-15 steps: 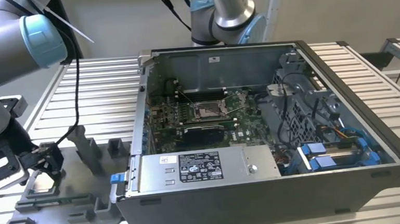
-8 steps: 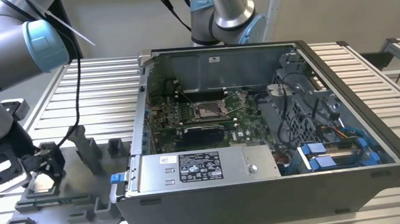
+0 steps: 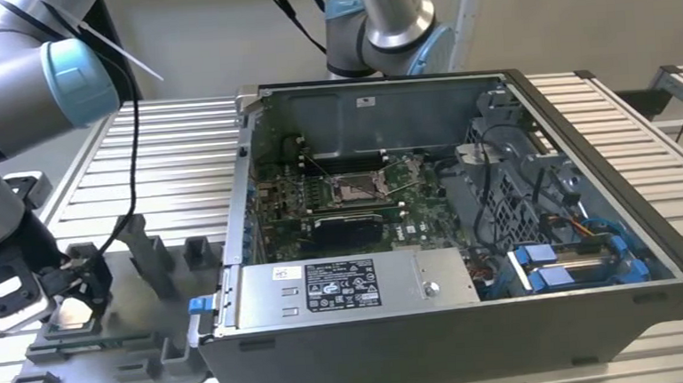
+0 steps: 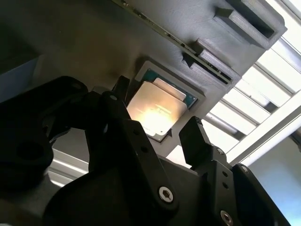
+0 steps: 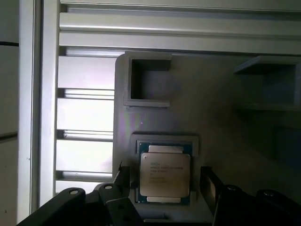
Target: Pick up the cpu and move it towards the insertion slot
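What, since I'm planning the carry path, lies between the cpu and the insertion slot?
In the exterior view, the grey fixture's upright posts and the computer case's side wall stand between the cpu and the insertion slot.

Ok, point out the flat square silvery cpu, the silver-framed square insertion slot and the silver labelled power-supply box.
cpu [image 5: 165, 175]: first wrist view, middle of its pale top face.
insertion slot [image 3: 357, 188]: exterior view, its dark centre.
power-supply box [image 3: 341, 285]: exterior view, on its label.
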`<state>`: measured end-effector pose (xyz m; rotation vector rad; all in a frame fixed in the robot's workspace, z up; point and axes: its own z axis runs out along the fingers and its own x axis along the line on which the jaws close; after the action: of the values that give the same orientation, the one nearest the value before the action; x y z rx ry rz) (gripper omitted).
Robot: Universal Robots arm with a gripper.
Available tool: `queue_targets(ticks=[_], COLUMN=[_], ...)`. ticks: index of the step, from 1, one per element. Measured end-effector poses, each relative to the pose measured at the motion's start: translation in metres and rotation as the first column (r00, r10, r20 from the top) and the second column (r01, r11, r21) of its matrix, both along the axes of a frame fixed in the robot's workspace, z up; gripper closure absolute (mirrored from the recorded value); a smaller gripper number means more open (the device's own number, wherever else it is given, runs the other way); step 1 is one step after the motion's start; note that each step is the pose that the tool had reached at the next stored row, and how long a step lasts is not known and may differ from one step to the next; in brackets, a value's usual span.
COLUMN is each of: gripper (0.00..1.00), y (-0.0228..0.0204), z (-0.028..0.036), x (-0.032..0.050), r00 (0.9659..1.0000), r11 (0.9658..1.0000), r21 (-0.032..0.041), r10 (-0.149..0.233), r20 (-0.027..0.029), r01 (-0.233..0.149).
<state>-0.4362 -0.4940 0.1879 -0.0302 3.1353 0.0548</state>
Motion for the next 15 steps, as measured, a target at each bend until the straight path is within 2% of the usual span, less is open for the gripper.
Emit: queue_targets(ticks=[7, 8, 15], gripper=[0.00, 1.00, 1.00], y=[0.0000, 0.0000, 0.0000], z=[-0.0004, -0.0004, -0.0005], x=[0.0000, 0.0000, 0.0000], r00=[1.0000, 1.0000, 1.0000], r11=[1.0000, 1.0000, 1.0000], r21=[-0.0001, -0.0001, -0.0003], r10=[0.000, 0.000, 0.000], r20=[-0.0001, -0.0001, -0.0001], r01=[0.000, 0.000, 0.000])
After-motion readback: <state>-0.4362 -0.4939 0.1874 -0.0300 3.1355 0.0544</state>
